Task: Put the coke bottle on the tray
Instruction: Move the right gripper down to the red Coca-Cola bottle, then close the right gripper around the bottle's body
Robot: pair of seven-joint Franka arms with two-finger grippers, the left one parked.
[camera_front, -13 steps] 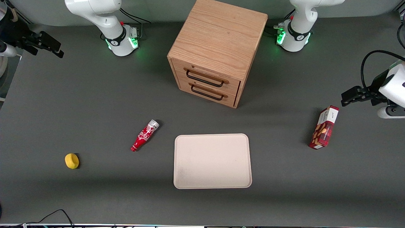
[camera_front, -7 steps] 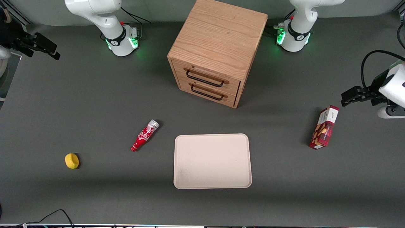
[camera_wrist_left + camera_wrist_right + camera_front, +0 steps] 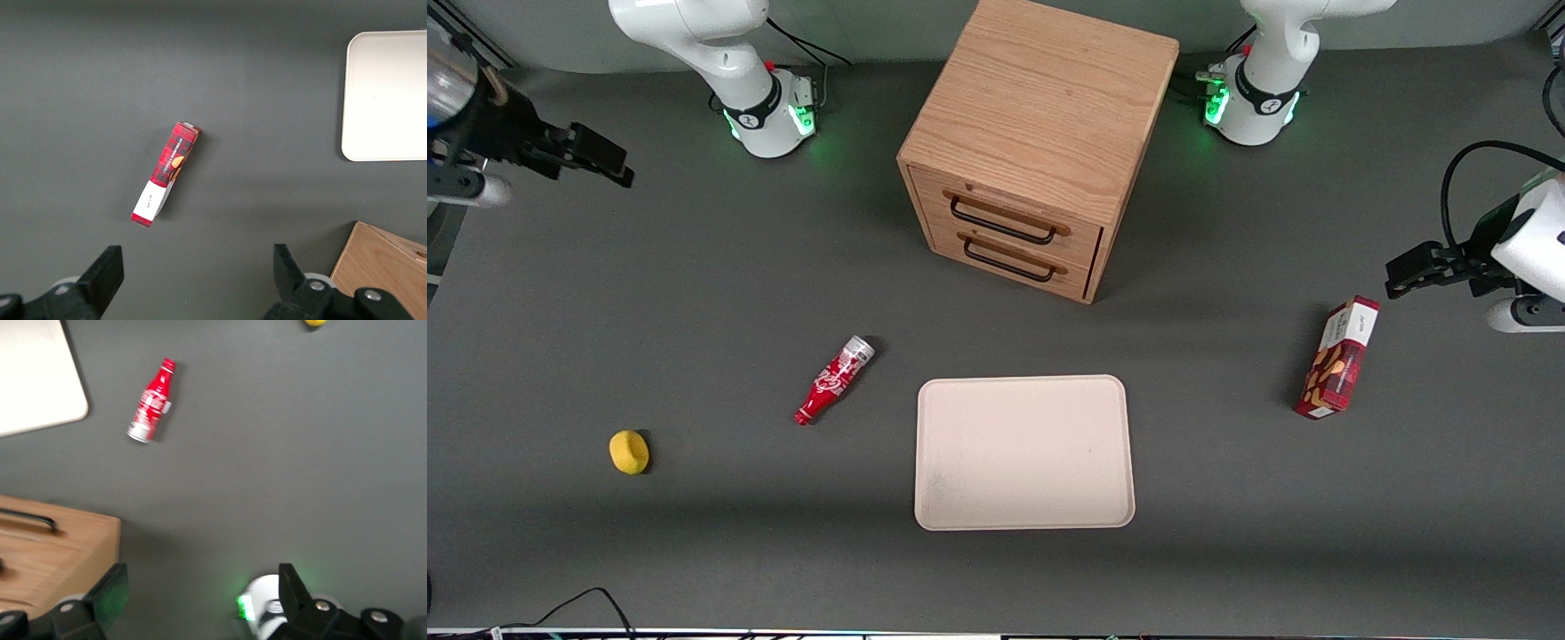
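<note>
The coke bottle (image 3: 834, 380) lies on its side on the grey table beside the tray (image 3: 1024, 452), its red cap nearer the front camera and its silver base toward the cabinet. The tray is flat, pale beige and has nothing on it. My gripper (image 3: 600, 158) hangs high at the working arm's end of the table, well away from the bottle and farther from the front camera. In the right wrist view the gripper (image 3: 203, 593) is open and empty, with the bottle (image 3: 152, 401) and a corner of the tray (image 3: 33, 380) below it.
A wooden drawer cabinet (image 3: 1040, 133) with two shut drawers stands farther from the front camera than the tray. A small yellow object (image 3: 629, 452) lies toward the working arm's end. A red snack box (image 3: 1338, 358) lies toward the parked arm's end. The working arm's base (image 3: 769, 116) stands beside the cabinet.
My gripper drew back toward the table's end, then swung in over the table toward the cabinet and a little nearer the front camera. The bottle and tray have not moved.
</note>
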